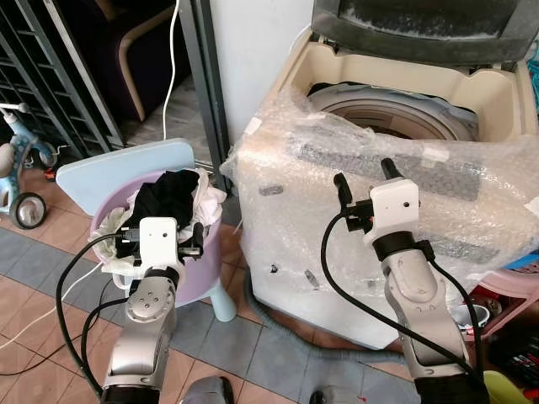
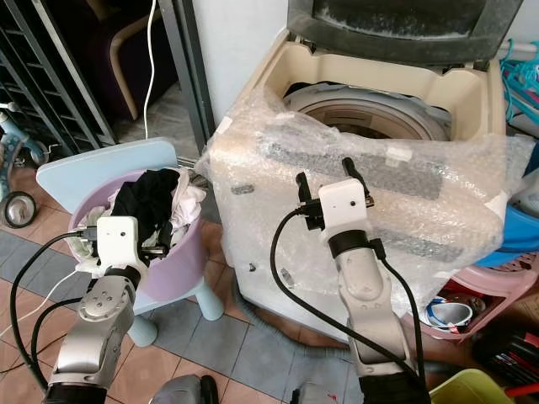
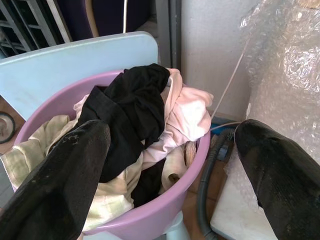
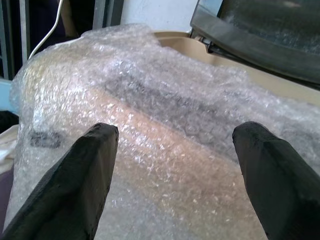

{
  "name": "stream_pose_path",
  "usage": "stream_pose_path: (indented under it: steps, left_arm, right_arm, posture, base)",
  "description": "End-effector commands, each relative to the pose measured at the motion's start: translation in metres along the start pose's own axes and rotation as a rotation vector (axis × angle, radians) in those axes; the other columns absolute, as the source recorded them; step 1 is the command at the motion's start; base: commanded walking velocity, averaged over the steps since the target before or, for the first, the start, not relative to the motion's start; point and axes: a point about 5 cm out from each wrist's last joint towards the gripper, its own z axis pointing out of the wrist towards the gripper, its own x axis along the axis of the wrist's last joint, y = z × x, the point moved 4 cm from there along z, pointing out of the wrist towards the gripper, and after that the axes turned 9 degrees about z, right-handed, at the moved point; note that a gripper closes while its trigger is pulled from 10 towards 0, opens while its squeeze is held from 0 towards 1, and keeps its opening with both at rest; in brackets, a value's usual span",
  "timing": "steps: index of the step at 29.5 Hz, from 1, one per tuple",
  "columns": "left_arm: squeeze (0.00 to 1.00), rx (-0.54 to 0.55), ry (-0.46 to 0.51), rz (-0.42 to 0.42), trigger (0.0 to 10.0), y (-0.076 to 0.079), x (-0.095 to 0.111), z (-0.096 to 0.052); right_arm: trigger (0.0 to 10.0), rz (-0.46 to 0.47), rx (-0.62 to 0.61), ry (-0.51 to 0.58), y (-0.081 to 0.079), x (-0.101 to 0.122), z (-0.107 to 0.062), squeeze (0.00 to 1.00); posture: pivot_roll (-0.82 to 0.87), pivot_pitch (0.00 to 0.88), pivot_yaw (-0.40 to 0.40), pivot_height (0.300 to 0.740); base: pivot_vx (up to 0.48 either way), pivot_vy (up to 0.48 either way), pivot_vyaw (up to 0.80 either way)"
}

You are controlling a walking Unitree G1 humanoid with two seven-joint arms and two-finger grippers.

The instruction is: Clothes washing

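Left wrist view looks down spread fingers at the tub, likely lining up a first grab. Clothes lie heaped inside it on a stool: black cloth over pale, crumpled pieces. Beside it the washer stands lid-up, bubble-wrapped. Right gripper waits spread before it, holding nothing.

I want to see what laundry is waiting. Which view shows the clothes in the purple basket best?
The left wrist view: it looks straight into the purple basket, showing the black garment draped over pale pink and cream pieces. Both eye views show the same pile smaller, partly behind the left tool. The right wrist view faces the bubble-wrapped washing machine.
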Motion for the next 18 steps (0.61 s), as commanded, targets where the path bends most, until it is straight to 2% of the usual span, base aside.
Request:
stream_pose_path:
  steps: [1, 6, 7, 9, 12, 15, 18]
  left_arm:
    - [0.0, 0.003, -0.01, 0.003, 10.0, -0.002, -0.001, 0.001]
    - [0.0, 0.009, -0.02, -0.002, 10.0, -0.001, -0.001, 0.002]
    - [0.0, 0.059, -0.028, 0.027, 10.0, -0.007, -0.002, 0.002]
    - [0.0, 0.092, -0.024, 0.036, 10.0, -0.01, -0.001, 0.003]
    - [0.0, 0.115, -0.027, 0.024, 10.0, -0.013, 0.0, 0.004]
    - [0.0, 0.049, 0.013, -0.003, 10.0, -0.006, 0.005, 0.001]
    - [0.0, 0.023, 0.058, 0.013, 10.0, 0.0, 0.013, 0.001]
  right_arm:
    - [10.0, 0.002, -0.014, -0.062, -0.001, -0.013, -0.003, 0.0]
    - [10.0, -0.005, -0.038, -0.089, 0.004, -0.02, -0.002, 0.0]
    - [10.0, -0.003, -0.027, -0.084, 0.002, -0.019, -0.001, 0.0]
    - [10.0, 0.004, -0.017, -0.08, 0.001, -0.018, 0.0, 0.0]
    - [10.0, 0.025, -0.006, -0.08, -0.003, -0.017, 0.001, 0.0]
    - [10.0, 0.034, 0.026, -0.077, -0.009, -0.017, 0.002, 0.0]
    - [10.0, 0.056, 0.017, -0.08, -0.009, -0.018, 0.001, 0.0]
  posture:
    - [-0.06, 0.031, 0.028, 0.74]
    - [-0.06, 0.049, 0.03, 0.74]
    - [-0.05, 0.054, 0.031, 0.74]
    - [-0.05, 0.05, 0.028, 0.74]
    - [-0.05, 0.049, 0.026, 0.74]
    - [-0.05, 0.052, 0.029, 0.74]
    - [-0.05, 0.05, 0.034, 0.74]
  base:
    - [0.0, 0.48, 0.0]
    - [0.0, 0.48, 0.0]
    - [0.0, 0.48, 0.0]
    - [0.0, 0.48, 0.0]
    - [0.0, 0.48, 0.8]
    - [0.0, 0.443, 0.8]
    - [0.0, 0.0, 0.8]
